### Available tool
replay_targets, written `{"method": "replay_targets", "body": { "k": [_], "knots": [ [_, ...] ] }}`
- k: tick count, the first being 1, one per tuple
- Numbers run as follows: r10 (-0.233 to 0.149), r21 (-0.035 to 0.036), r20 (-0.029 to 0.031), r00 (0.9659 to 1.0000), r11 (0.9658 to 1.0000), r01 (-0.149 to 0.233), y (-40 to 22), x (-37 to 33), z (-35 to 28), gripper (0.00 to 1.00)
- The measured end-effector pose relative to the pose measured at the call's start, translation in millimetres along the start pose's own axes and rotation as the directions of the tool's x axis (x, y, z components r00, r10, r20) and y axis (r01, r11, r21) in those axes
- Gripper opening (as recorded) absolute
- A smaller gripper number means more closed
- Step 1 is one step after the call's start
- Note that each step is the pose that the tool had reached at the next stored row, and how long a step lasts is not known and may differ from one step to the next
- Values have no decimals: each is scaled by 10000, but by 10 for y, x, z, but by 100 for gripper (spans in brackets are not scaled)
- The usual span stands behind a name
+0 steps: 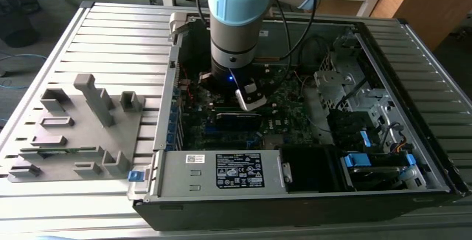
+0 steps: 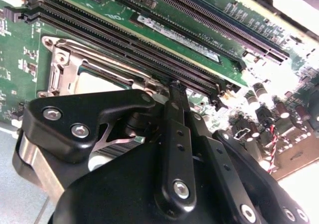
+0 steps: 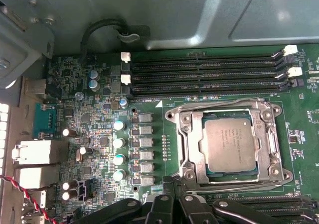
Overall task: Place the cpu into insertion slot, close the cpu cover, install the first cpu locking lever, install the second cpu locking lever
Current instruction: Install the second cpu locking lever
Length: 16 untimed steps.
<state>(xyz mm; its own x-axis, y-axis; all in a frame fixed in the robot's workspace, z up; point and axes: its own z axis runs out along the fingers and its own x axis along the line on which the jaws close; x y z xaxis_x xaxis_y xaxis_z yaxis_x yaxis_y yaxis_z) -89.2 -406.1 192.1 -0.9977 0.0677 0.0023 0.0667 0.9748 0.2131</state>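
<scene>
An open desktop computer case [image 1: 310, 196] lies flat on a ribbed metal table [image 1: 110, 35], with a grey plastic fixture [image 1: 81, 129] beside it on the exterior view's left. The robot arm [image 1: 234, 24] reaches straight down into the case, and its gripper [image 1: 249, 99] hangs just above the dark green circuit board [image 1: 288, 118]. In the first wrist view the cpu [image 3: 232, 145], a flat silvery square, sits squarely inside the insertion slot [image 3: 192, 152]. The cpu cover [image 3: 265, 134], a thin silvery frame with a large window, lies down around the chip, so the chip's face shows through the window. Long black memory slots [image 3: 204, 74] run along the board just beside the socket, with rows of small silver capacitors [image 3: 118, 149] on the other side. The black linkage of the gripper [image 3: 172, 204] sits close to the socket's near edge. In the second wrist view the gripper [image 2: 174, 92] reaches the socket corner beside the card slots [image 2: 149, 50]; its jaws look drawn together, grasping nothing that can be seen.
</scene>
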Motion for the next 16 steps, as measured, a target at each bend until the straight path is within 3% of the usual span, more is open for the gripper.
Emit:
{"method": "replay_targets", "body": {
  "k": [6,16],
  "knots": [
    [0,0,3,10000,10000,0,7,0,-30,11],
    [0,3,1,10000,10000,0,35,0,-160,11]
  ]
}}
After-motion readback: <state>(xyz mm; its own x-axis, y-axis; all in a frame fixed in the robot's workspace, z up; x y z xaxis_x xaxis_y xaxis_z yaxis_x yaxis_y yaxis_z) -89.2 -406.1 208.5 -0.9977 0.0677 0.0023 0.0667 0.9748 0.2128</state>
